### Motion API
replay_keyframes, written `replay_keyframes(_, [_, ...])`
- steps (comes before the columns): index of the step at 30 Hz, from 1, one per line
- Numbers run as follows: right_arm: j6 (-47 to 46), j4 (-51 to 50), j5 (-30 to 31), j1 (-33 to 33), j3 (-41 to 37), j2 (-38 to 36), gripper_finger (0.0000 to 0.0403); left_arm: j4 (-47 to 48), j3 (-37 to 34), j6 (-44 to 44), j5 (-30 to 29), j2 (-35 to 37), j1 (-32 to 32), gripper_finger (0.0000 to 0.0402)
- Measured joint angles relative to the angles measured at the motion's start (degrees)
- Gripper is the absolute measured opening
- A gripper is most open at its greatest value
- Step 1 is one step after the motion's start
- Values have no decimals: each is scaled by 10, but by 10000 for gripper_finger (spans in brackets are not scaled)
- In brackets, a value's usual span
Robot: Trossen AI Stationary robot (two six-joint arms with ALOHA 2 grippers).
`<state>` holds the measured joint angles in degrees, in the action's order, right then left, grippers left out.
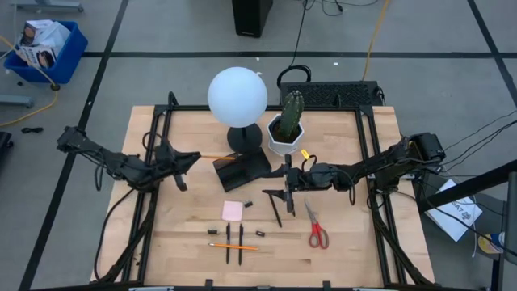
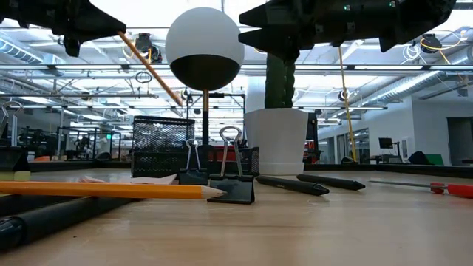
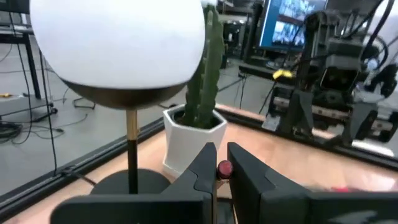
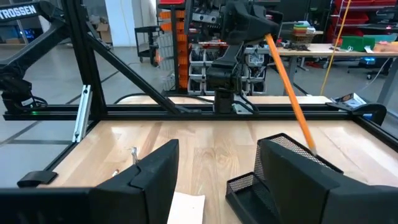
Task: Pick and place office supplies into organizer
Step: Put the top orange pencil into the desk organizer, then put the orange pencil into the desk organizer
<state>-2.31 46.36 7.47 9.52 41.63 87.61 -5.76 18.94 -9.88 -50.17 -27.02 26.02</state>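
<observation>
**Left hand clenched on pencil over organizer, right hand released mid-tabletop**

- Left hand [image 1: 192, 157] sat left of centre in the high view, fingers clamped on an orange pencil [image 1: 212, 155]. The pencil ran from the hand toward the black mesh organizer [image 1: 241, 170] at frame centre. In the right wrist view the same pencil [image 4: 289, 90] slanted down from the far hand, its tip at the organizer [image 4: 273, 171] rim; couldn't tell if it touched.
- Right hand [image 1: 287, 186] was just right of the organizer in the high view, fingers spread wide, grasping nothing.
- Organizer stood in front of the lamp [image 1: 237, 101] base, with the white cactus pot [image 1: 286, 129] to its upper right.
- Supplies lying on the tabletop [image 1: 161, 242]: pink sticky-note pad [image 1: 233, 210] below the organizer, red-handled scissors [image 1: 315, 230] at lower right, black pens [image 1: 234, 242] with a second orange pencil [image 1: 234, 246] laid across them lower centre, another pen [image 1: 274, 208] below the right hand.
- Low view: binder clips [image 2: 222, 177] stood at centre with the organizer behind them, and a pencil [image 2: 111, 191] lay in the left foreground.
</observation>
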Motion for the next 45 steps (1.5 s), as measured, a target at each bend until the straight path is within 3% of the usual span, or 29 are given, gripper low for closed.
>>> replay_keyframes(11, [0, -22, 0, 0, 0, 0, 219, 90, 0, -88, -12, -14, -25, 26])
replay_keyframes(22, [-16, -25, 0, 0, 0, 0, 219, 77, 0, -142, 71, -115, -97, 37])
replay_keyframes(33, [-16, -35, 0, 0, 0, 0, 219, -2, 0, -125, 166, -197, -148, 48])
replay_keyframes(38, [-16, -35, 0, 0, 0, 0, 219, -18, 0, -127, 172, -225, -158, 85])
replay_keyframes(45, [-26, -53, 0, 0, 1, 0, 219, -59, 0, -127, 172, -238, -159, 172])
